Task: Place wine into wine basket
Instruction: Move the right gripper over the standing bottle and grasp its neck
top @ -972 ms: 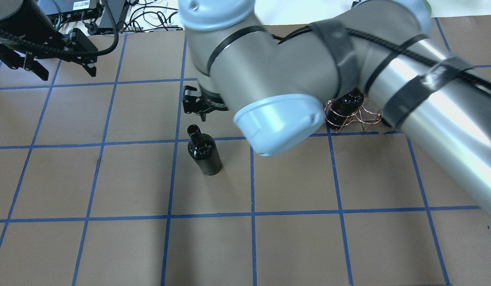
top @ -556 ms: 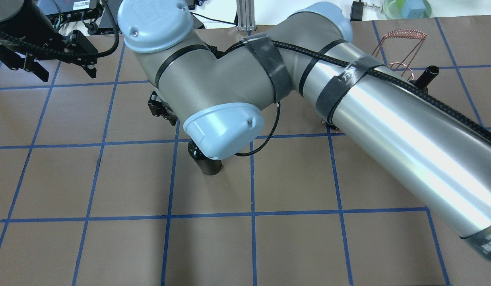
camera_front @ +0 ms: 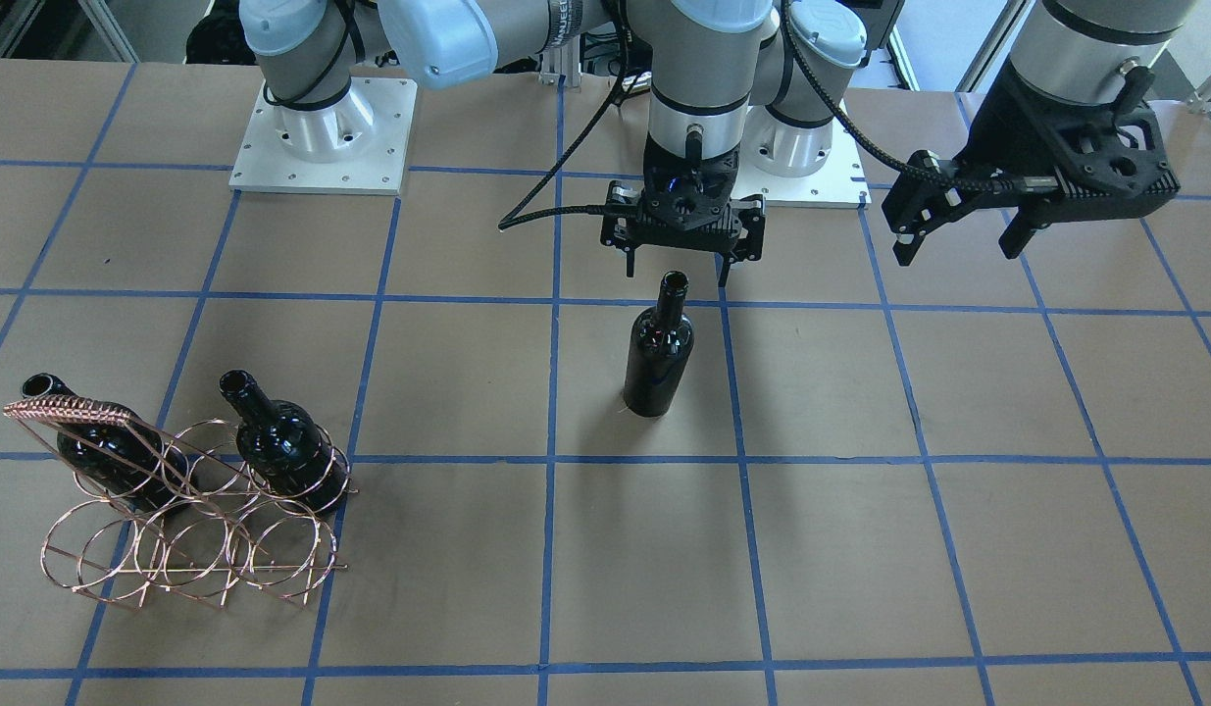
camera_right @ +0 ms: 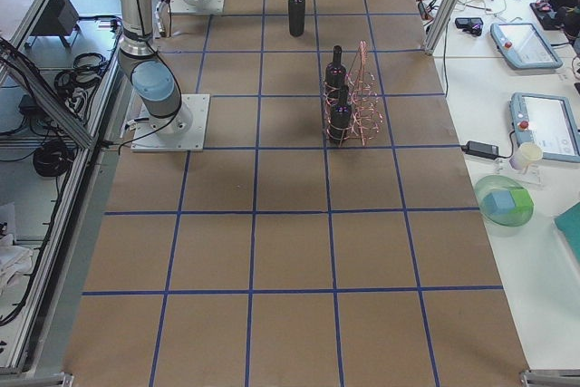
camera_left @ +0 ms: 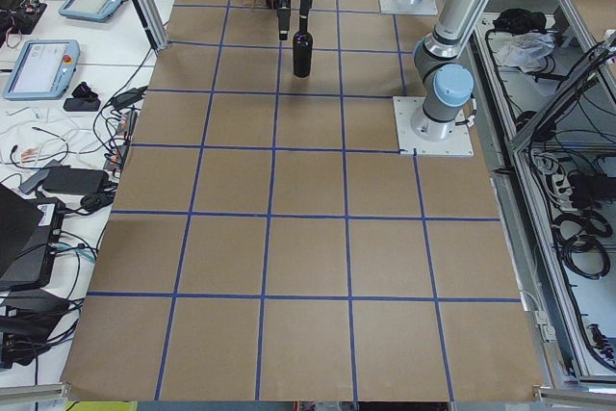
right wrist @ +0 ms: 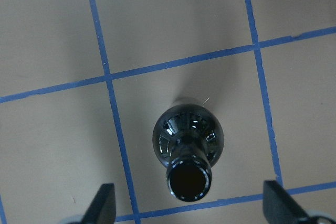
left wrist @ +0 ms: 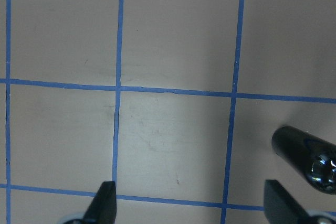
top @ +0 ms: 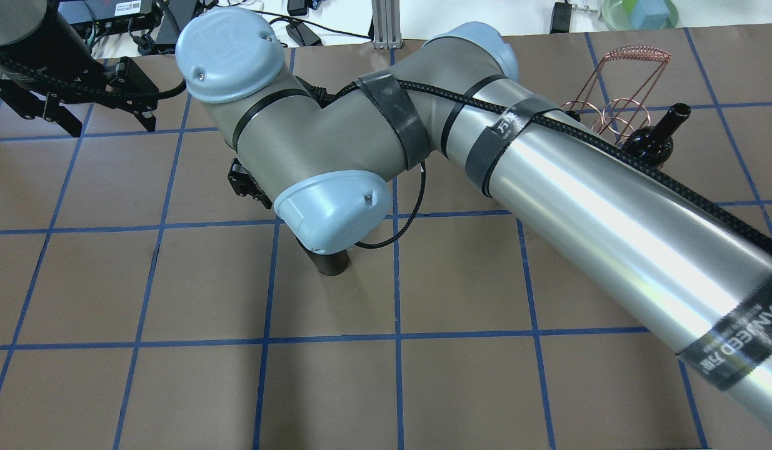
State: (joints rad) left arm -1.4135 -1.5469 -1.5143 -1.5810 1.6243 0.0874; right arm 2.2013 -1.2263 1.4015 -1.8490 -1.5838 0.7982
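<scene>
Out near the middle of the brown paper table top (camera_front: 448,569) with its blue tape grid, a glossy black glass wine bottle (camera_front: 657,358) stands upright on its base. It is well apart from the rose-copper wire basket of round hoops (camera_front: 188,534) at the robot's right end. Two more black bottles (camera_front: 281,441) lie tilted through the hoops there.

The right gripper (camera_front: 676,269) hangs over the bottle's open mouth with its jaws spread wide. From its wrist camera the mouth sits between the two fingertips (right wrist: 103,203), touching neither. Whether the tips are level with the rim or just above it, I cannot tell.

A second ago this gripper was higher and to the robot's right of the bottle, and the whole bottle showed from overhead. Since then the arm has swung across toward the robot's left. Its pale blue wrist cap (top: 332,209) now covers all but the bottle's base. The bottle itself has not shifted on the grid. The move has also uncovered the basket's braided handle, which the arm was hiding.

The left gripper (camera_front: 955,251) stays off to the robot's left, open and holding nothing, about where it was.
</scene>
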